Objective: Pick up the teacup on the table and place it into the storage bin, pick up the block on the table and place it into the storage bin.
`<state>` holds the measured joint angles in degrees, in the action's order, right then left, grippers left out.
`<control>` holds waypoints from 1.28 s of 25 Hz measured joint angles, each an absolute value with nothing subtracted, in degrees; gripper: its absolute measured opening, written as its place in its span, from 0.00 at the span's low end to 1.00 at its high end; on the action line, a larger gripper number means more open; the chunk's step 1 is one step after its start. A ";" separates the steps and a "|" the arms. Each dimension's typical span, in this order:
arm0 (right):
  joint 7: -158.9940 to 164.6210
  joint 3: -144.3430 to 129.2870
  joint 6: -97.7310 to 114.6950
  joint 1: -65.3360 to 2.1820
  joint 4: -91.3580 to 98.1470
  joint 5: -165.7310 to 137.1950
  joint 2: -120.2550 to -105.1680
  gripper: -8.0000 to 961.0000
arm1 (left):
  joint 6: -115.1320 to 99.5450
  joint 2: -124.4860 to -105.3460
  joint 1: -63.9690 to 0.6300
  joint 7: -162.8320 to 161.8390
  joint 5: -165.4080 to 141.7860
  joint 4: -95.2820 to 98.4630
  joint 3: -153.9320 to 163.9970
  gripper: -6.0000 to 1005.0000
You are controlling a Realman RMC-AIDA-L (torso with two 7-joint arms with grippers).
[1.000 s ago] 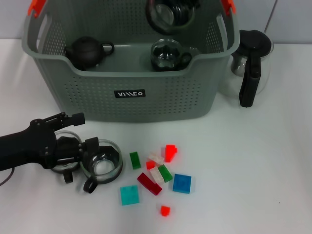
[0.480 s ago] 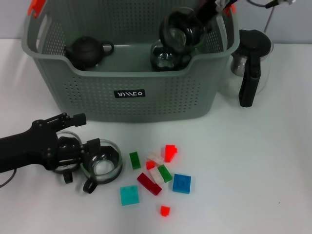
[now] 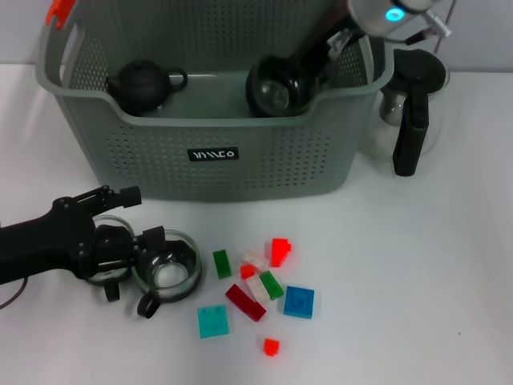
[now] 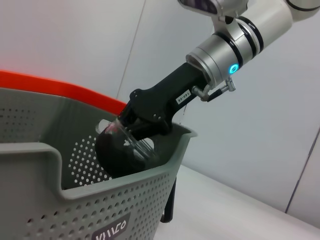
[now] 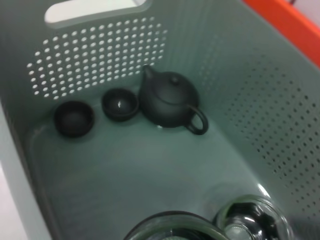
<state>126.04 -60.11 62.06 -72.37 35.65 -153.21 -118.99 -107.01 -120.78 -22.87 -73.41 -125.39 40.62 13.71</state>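
One storage bin [image 3: 208, 152], one dark teapot [image 3: 144, 84], two small dark cups [image 5: 74, 118].

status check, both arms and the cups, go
Right gripper inside the storage bin, shut on a glass teacup, lowering. Left gripper well over the table, open above a second glass cup. Blocks untouched. Nothing in the way.

A black teapot [image 3: 143, 84] sits at about eleven o'clock. Two small dark bowls [image 5: 120, 104] stand just beside it. A glass coffee pot [image 3: 414, 103] with black handle stands at two o'clock.
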 joint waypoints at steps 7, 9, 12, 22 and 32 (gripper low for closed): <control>125.62 -61.01 60.03 -72.67 34.19 -153.46 -119.35 0.06 | -106.70 -120.85 -22.61 -73.31 -125.41 40.60 13.71 0.90; 125.60 -61.23 59.55 -72.53 34.13 -153.49 -119.35 0.06 | -106.64 -120.85 -22.57 -73.30 -125.42 40.49 13.70 0.90; 125.11 -61.36 58.77 -72.43 33.55 -153.40 -119.25 0.06 | -106.48 -120.85 -22.57 -73.28 -125.42 40.16 13.71 0.90; 123.99 -62.79 54.29 -72.90 30.25 -153.51 -119.37 0.06 | -106.02 -120.85 -22.83 -73.21 -125.19 39.90 13.71 0.90; 123.16 -64.24 51.44 -72.96 28.53 -153.55 -119.83 0.06 | -105.09 -120.67 -23.09 -73.21 -125.18 39.10 13.71 0.90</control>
<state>123.16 -64.24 51.44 -72.96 28.53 -153.55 -119.83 -105.09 -120.67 -23.09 -73.21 -125.18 39.10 13.71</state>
